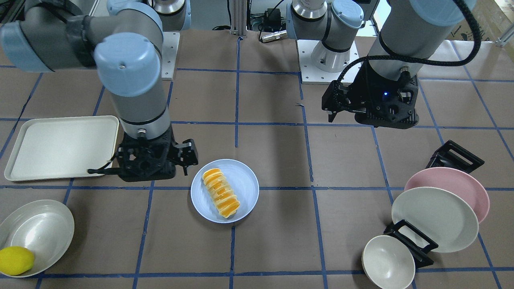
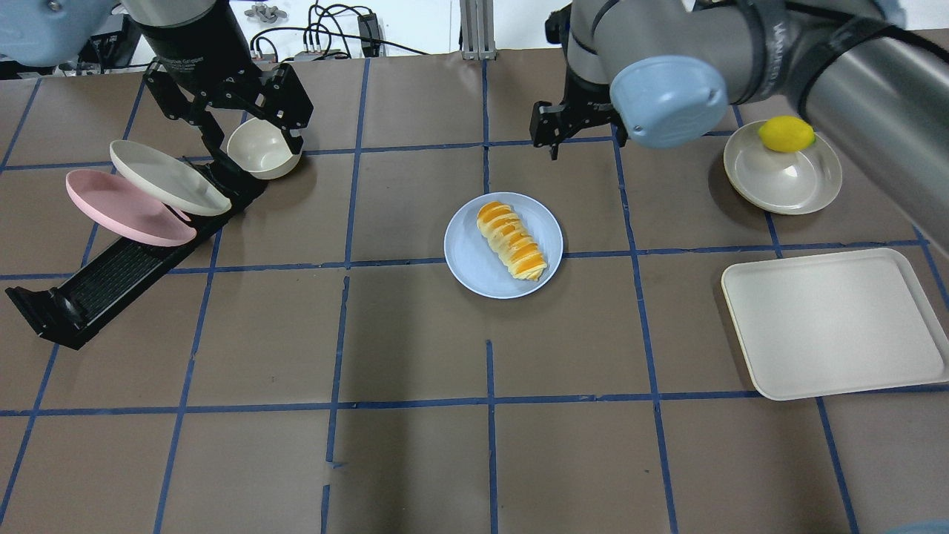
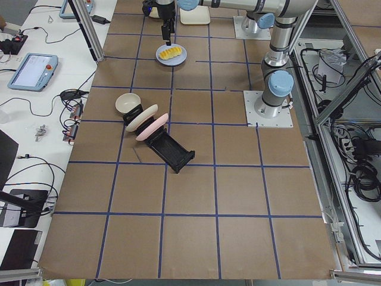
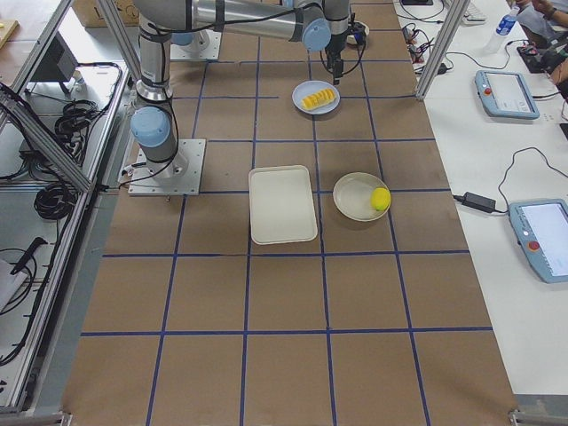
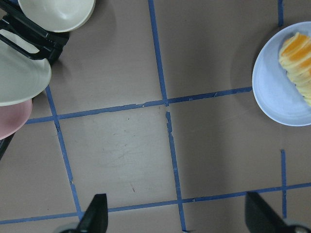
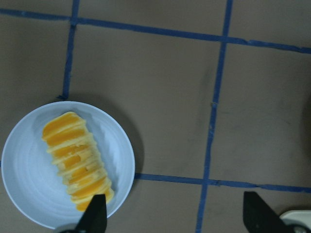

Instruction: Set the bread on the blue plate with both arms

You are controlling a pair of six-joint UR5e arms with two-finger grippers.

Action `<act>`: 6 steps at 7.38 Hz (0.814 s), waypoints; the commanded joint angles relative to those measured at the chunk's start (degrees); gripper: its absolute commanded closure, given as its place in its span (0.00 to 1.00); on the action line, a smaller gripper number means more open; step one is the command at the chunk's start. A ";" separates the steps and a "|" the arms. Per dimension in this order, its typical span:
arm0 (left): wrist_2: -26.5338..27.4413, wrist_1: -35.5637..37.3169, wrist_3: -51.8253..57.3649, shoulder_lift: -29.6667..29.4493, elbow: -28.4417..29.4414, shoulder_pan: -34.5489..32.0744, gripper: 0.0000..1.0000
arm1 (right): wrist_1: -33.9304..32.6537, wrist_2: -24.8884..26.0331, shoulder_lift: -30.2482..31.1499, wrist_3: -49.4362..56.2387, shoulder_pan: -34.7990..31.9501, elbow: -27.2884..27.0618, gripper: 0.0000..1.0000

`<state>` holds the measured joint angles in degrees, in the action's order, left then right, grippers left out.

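Note:
The bread [image 1: 221,192] lies diagonally on the blue plate [image 1: 247,182] at mid-table. Both also show in the overhead view, the bread [image 2: 511,239] on the plate [image 2: 468,259]. My right gripper [image 1: 150,162] hangs above the table beside the plate, on its tray side, and does not touch it. Its wrist view shows the bread [image 6: 77,160] on the plate [image 6: 26,179] below two wide-apart fingertips [image 6: 95,216]; it is open and empty. My left gripper [image 1: 381,106] is raised over bare table near the dish rack. It is open and empty, with fingertips [image 5: 97,216] spread.
A cream tray [image 1: 60,146] lies behind my right gripper. A cream bowl [image 1: 40,228] holds a yellow lemon [image 1: 16,261]. A black dish rack [image 2: 111,282] holds a pink plate [image 1: 461,184], a cream plate [image 1: 433,218] and a small bowl [image 1: 387,261].

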<state>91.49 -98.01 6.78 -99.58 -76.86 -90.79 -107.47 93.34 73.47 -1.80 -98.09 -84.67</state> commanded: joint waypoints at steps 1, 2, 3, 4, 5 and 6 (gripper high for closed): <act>0.00 0.01 -0.01 -0.09 -0.04 0.00 0.00 | 8.27 0.27 6.21 0.49 8.57 1.00 0.00; 0.00 0.01 -0.01 0.00 -0.04 0.00 0.00 | 9.46 -0.08 8.51 1.27 12.54 1.09 0.00; 0.00 0.01 -0.01 0.00 -0.13 0.00 0.00 | 16.34 -0.17 11.93 1.97 12.49 1.61 0.00; 0.00 0.01 -0.10 0.00 -0.04 0.00 0.00 | 17.63 -0.35 13.18 1.55 12.23 1.88 0.00; 0.00 0.01 -0.10 0.00 -0.13 0.00 0.00 | 18.51 0.17 13.36 1.28 11.01 2.93 0.00; 0.00 0.01 -0.10 0.00 -0.13 0.00 0.00 | 24.09 0.79 13.37 0.67 10.47 4.07 0.00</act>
<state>91.50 -98.00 6.69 -99.58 -76.97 -90.79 -88.23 93.54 86.44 -0.59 -86.89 -81.83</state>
